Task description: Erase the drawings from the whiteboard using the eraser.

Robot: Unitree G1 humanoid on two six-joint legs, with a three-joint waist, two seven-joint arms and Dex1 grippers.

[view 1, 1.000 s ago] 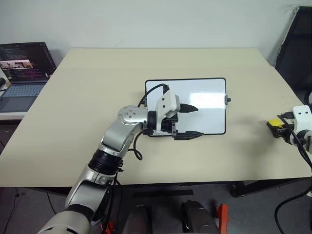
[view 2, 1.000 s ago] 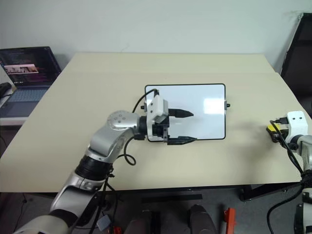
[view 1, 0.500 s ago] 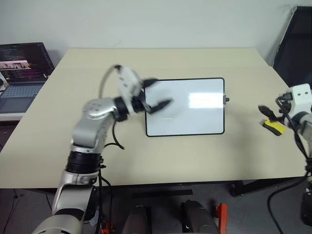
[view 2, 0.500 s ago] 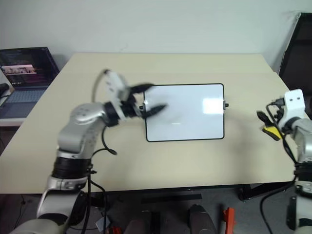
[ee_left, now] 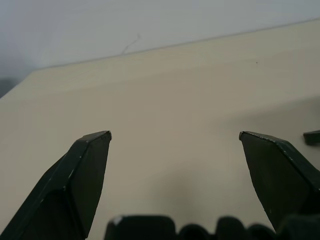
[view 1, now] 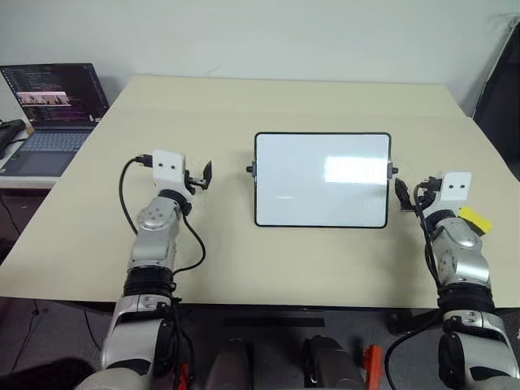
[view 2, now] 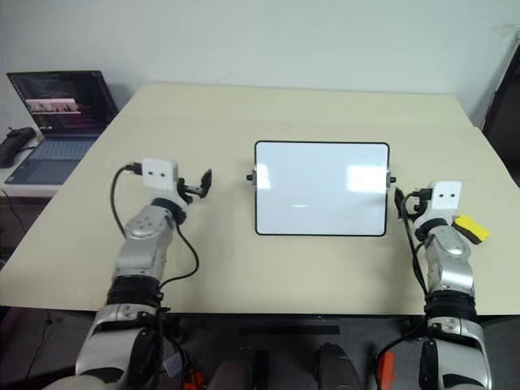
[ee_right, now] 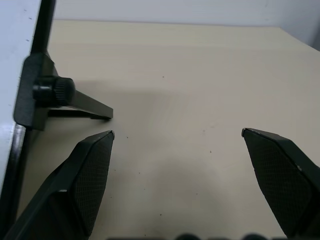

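Observation:
The whiteboard [view 1: 322, 180] stands tilted on its stand in the middle of the table. Its face is plain white with a glare patch, and there are no drawings on it. The yellow eraser [view 1: 475, 219] lies on the table just right of my right wrist, apart from the fingers. My right gripper [view 1: 410, 195] is open and empty beside the board's right knob [ee_right: 55, 90], pointing forward. On the board's other side, my left gripper [view 1: 203, 177] also stands open, with bare tabletop between its fingers [ee_left: 90, 165].
An open laptop [view 1: 53, 106] sits on a lower side table at the back left. A dark upright object [view 1: 504, 89] stands past the table's right edge. Cables loop off both wrists.
My left arm has swung off the board to its left side. The right gripper opened and let go of the eraser, then moved in toward the board's right edge. The camera view shifted too.

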